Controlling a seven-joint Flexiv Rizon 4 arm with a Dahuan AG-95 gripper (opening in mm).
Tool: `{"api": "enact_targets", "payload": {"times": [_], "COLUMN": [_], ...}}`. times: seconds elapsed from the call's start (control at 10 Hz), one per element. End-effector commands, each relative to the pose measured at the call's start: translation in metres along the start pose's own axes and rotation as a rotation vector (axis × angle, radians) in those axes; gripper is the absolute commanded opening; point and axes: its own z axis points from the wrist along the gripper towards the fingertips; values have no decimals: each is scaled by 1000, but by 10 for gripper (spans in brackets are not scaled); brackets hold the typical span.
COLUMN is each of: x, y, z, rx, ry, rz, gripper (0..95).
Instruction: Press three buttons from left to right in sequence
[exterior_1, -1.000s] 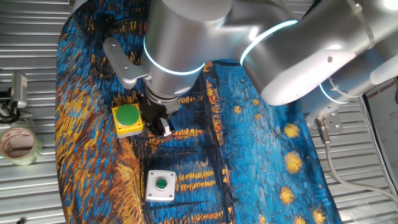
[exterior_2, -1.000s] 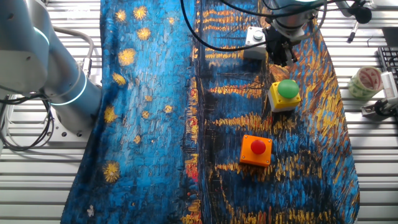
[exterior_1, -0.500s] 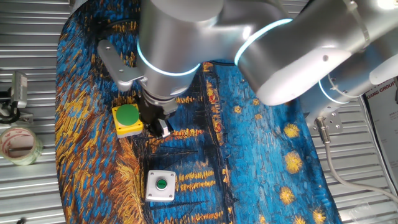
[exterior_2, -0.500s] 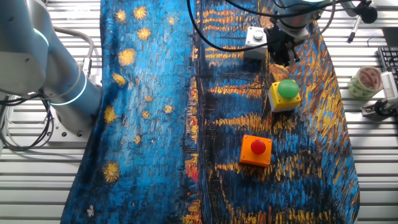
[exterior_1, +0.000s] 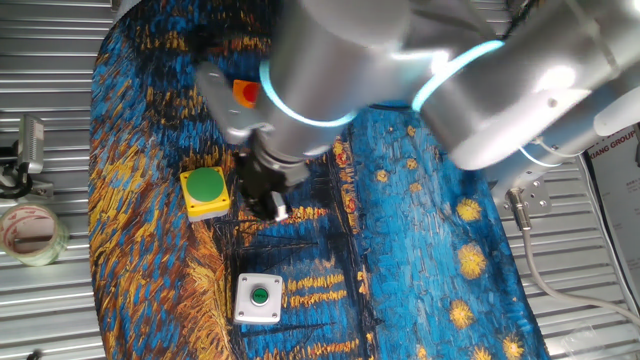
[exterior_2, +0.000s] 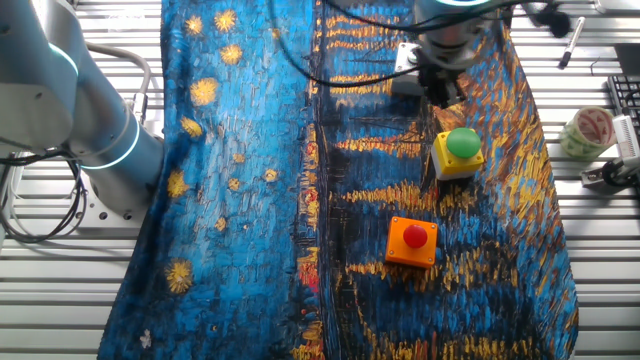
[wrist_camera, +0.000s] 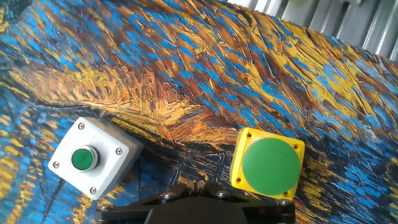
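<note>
You have three square push-button boxes on a painted cloth of swirling blue and yellow strokes, draped over a ribbed metal table.

Count, buttons: three.
- Yellow box with a large, flat, round green cap. It sits just beside the gripper, on the side toward the tape roll in one fixed view.
- White box, plastic with a screw at each corner and a small green button at centre. It lies near the gripper, toward the cloth's near edge in the same view. In the other fixed view the gripper stands between it and the yellow box.
- Orange box with a red cap, beyond the yellow box from the gripper, well apart from it. In one fixed view the arm hides most of it.

Hand view: yellow box at right, white box at left, both apart from the dark gripper body at the bottom edge.

Gripper state: closed, holding nothing.

Count, other items: one tape roll on the bare table, well apart from the gripper.
</note>
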Motion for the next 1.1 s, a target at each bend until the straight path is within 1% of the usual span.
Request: {"api": "enact_targets", "payload": {"times": [0.1,0.3,0.4,0.5,0.6,0.7,0.8,1.1], "x": [5,2,-5,-10,-14,-15,-14,-15], "y": [8,19,30,36,41,42,43,44], "z": [10,11,10,9,10,11,11,11], "rx": [4,9,16,18,15,8,6,12], "ry": [-14,-13,14,21,22,15,15,17], "rz": [65,78,117,126,138,135,125,123], "gripper": [0,0,0,0,0,0,190,190]}}
